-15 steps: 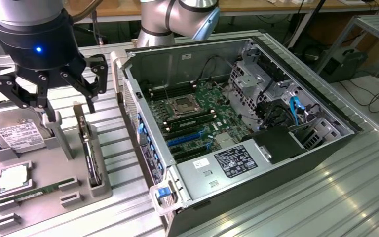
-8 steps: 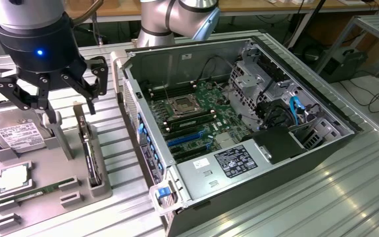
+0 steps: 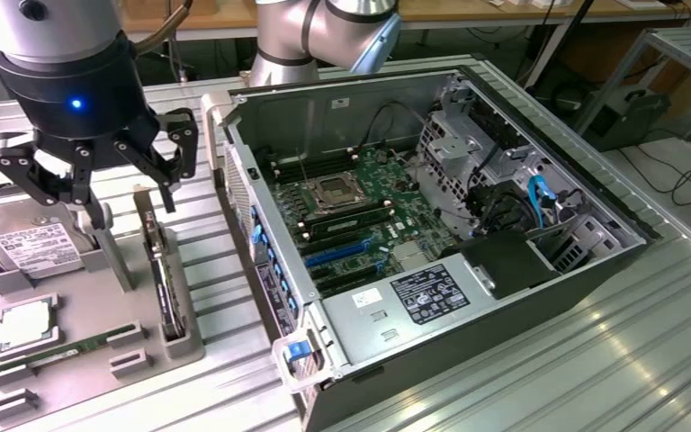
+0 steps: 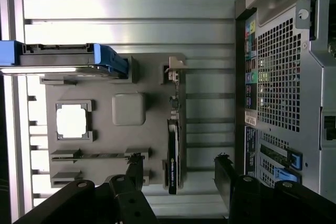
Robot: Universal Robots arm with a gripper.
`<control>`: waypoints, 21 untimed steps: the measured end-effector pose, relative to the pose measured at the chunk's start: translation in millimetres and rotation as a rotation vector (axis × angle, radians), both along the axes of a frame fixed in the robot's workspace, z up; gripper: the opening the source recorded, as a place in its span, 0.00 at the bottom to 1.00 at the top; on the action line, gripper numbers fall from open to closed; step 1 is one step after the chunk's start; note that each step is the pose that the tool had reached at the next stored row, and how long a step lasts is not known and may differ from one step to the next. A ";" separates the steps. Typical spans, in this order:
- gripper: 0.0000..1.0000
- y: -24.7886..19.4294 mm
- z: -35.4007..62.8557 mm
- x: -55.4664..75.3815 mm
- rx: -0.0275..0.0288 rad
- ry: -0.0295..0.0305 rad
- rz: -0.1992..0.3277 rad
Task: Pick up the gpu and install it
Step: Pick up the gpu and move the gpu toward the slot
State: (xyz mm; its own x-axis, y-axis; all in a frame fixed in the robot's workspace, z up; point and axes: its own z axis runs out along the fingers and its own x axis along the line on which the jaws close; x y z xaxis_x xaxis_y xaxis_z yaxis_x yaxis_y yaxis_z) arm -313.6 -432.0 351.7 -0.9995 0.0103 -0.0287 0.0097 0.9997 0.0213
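The gpu (image 3: 163, 274) stands on edge in a slot of the grey parts tray (image 3: 94, 297), a thin dark card with a silvery bracket at its far end. In the wrist view the gpu (image 4: 173, 156) appears edge-on as a narrow black strip. My gripper (image 3: 105, 200) hangs above the tray over the card's far end, open and holding nothing. Seen from the wrist, the gripper (image 4: 179, 163) has one black fingertip on each side of the card, well apart from it. The open computer case (image 3: 442, 225) lies at the exterior view's right, motherboard (image 3: 345, 211) and blue expansion slots (image 3: 339, 256) exposed.
The tray also holds a silver hard drive (image 3: 22, 243), a processor chip (image 3: 28, 324) and a narrow green memory stick (image 3: 76, 346). In the wrist view a blue-edged drive (image 4: 63, 59) and the case's perforated rear panel (image 4: 283, 77) flank the tray. A slatted metal table (image 3: 538, 360) lies beneath.
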 end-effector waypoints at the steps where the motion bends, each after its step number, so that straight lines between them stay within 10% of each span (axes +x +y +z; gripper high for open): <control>1: 0.66 0.0 -0.7 0.0 0.0000 0.0000 0.000; 21: 0.66 -0.6 -18.6 0.0 0.0000 0.0000 0.007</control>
State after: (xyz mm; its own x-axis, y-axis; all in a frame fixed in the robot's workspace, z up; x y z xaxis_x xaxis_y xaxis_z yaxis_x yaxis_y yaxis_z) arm -313.6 -432.7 333.0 -0.9996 0.0035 -0.0287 0.0029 0.9998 0.0213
